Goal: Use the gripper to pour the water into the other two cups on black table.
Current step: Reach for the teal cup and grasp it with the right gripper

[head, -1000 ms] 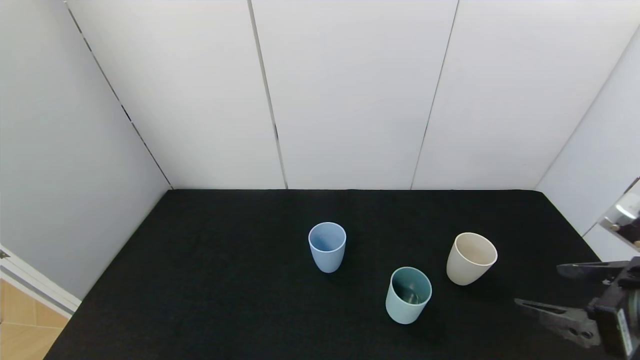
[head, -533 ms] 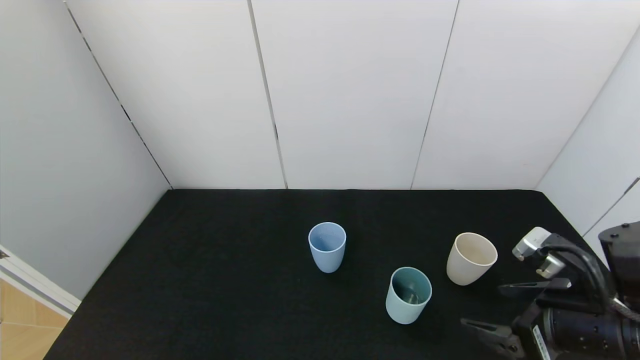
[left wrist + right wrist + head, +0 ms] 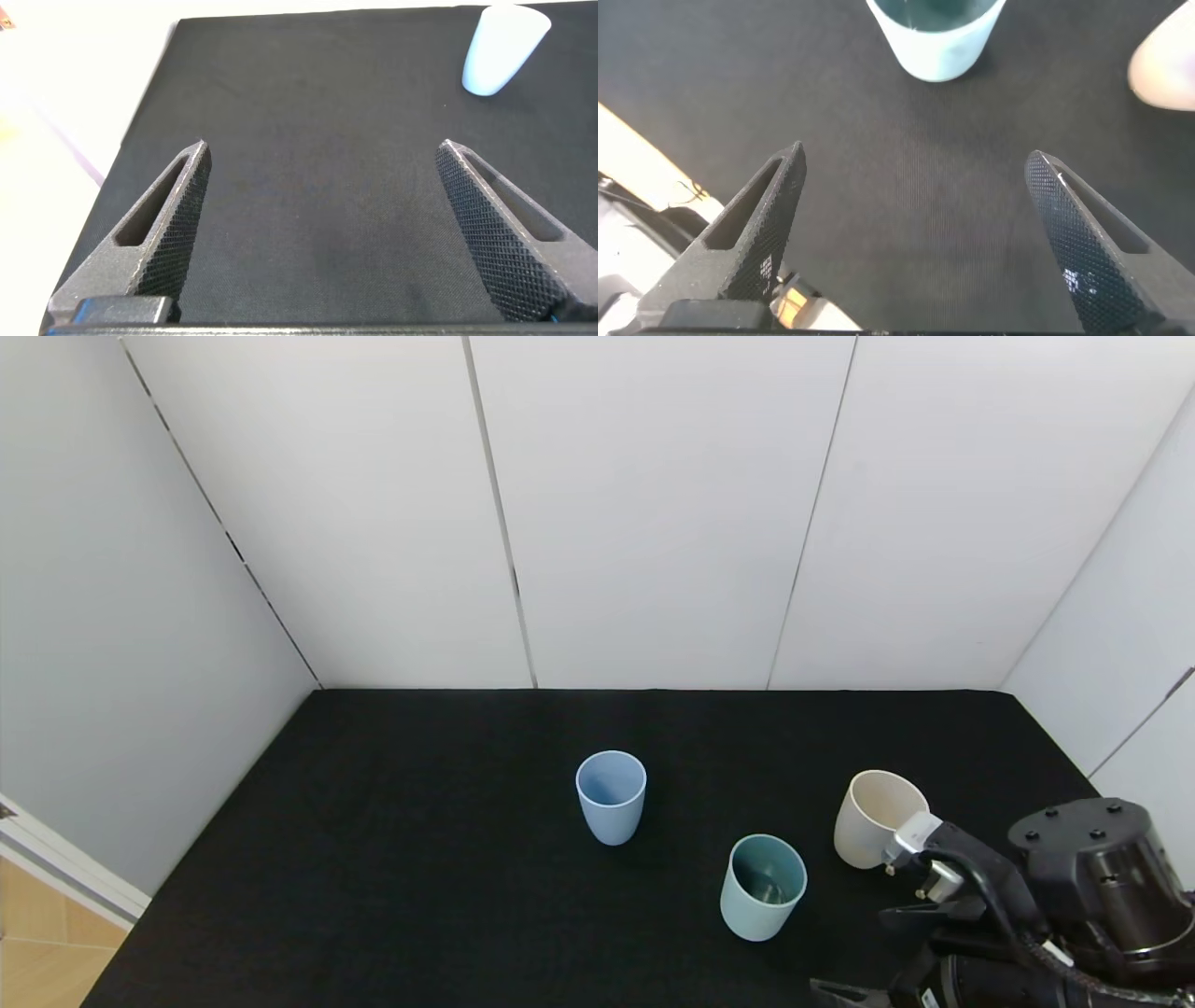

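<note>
A light blue cup [image 3: 611, 797] stands mid-table on the black table [image 3: 401, 868]. A cream-beige cup [image 3: 876, 819] stands to its right. A mint-teal cup [image 3: 762, 887] stands nearer, between them, with a faint glint of water inside. My right gripper [image 3: 854, 952] is open and empty, low at the right front, just right of the mint cup. In the right wrist view, the mint cup [image 3: 936, 37] lies ahead of the open gripper [image 3: 915, 154], and the cream cup [image 3: 1167, 65] is at the edge. My left gripper [image 3: 322, 145] is open and empty, far from the blue cup [image 3: 500, 51].
White panel walls [image 3: 653, 523] enclose the table at the back and on both sides. The table's left front edge [image 3: 131, 933] drops to a tan floor. The right arm's silver-grey wrist mount [image 3: 1092, 868] partly hides the cream cup's near side.
My right arm has swung in from the right edge toward the left and nearer the front, bringing its open gripper close to the mint cup. The cups have not moved.
</note>
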